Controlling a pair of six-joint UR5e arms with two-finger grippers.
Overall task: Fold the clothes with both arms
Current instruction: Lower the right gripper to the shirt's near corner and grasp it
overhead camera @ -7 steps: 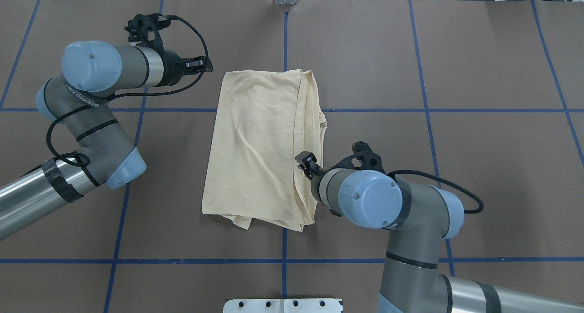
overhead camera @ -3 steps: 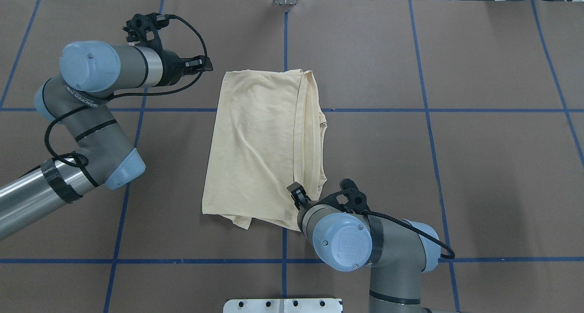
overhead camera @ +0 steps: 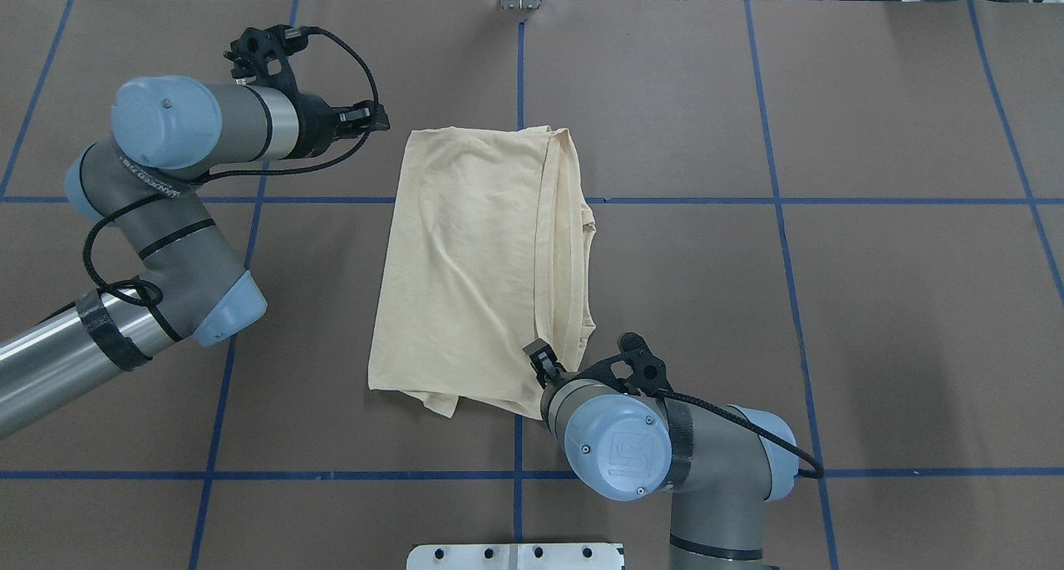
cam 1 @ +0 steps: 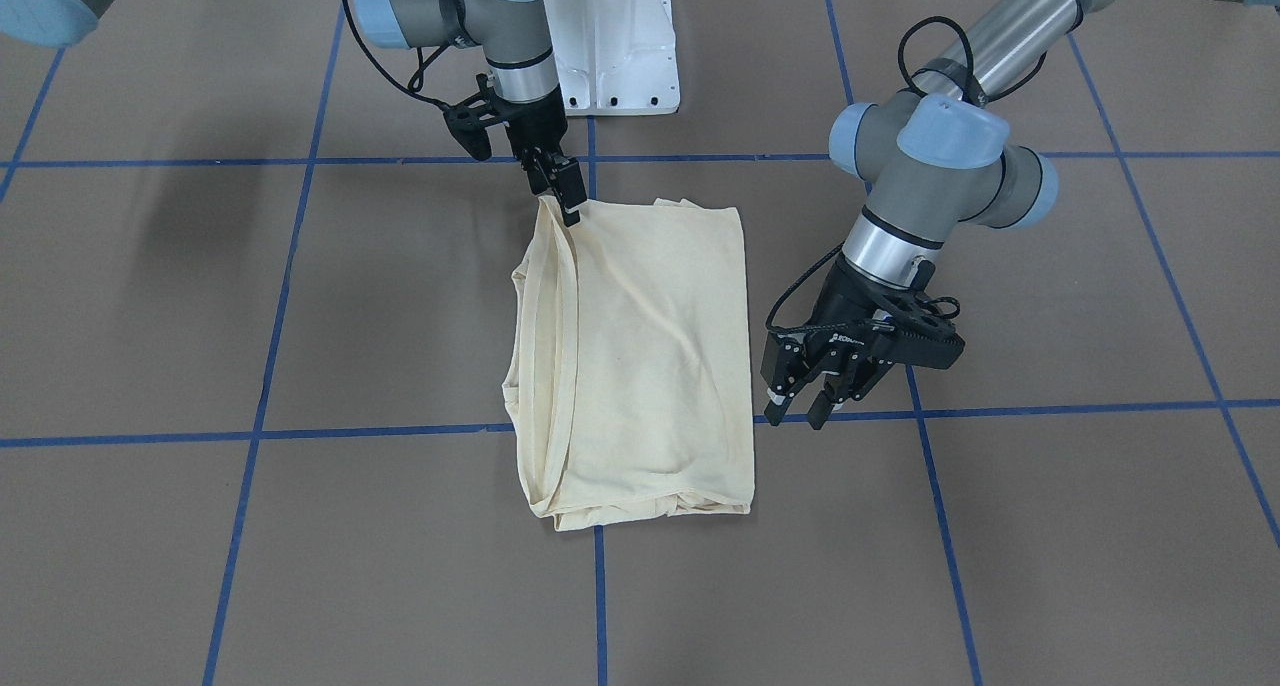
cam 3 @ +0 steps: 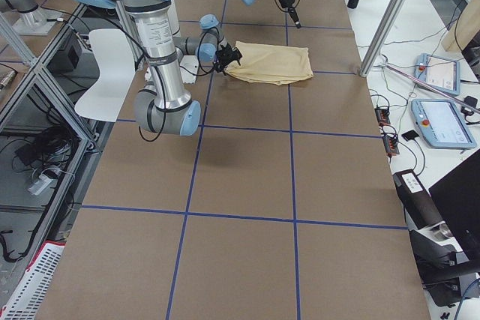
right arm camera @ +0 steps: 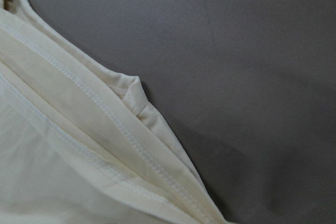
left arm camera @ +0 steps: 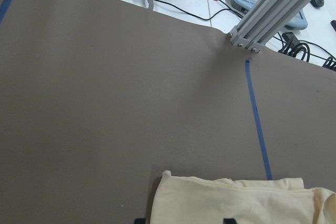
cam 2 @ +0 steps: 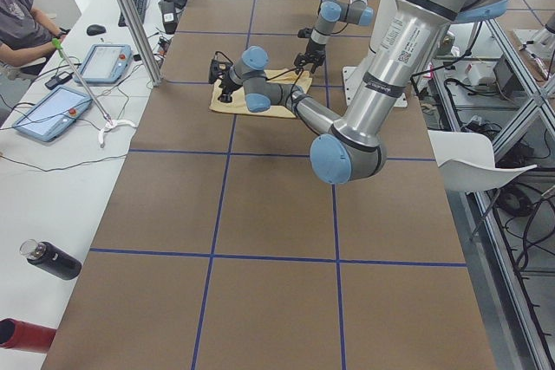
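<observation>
The pale cream-yellow T-shirt (overhead camera: pixel 474 262) lies folded into a tall rectangle at the table's middle, plain side up, with its hems stacked along its right edge; it also shows in the front view (cam 1: pixel 640 346). My right gripper (overhead camera: pixel 539 356) has its tips touching the shirt's near right hem corner (cam 1: pixel 570 211). The right wrist view shows only the layered hems (right arm camera: pixel 63 145) close up, so I cannot tell whether cloth is pinched. My left gripper (cam 1: pixel 800 408) is open and empty, just beside the shirt's far left corner (overhead camera: pixel 378 121); its fingertips (left arm camera: pixel 228 220) hang clear of the shirt.
The white pedestal base (cam 1: pixel 610 46) stands at the robot's edge of the table. Blue tape lines (overhead camera: pixel 781 200) cross the brown table cover. An aluminium post (left arm camera: pixel 278 9) stands at the far edge. An operator (cam 2: pixel 22 23) sits beside tablets off the table.
My right gripper has slid along the shirt's right hems toward the robot, to the near corner. The shirt and the left arm have stayed put.
</observation>
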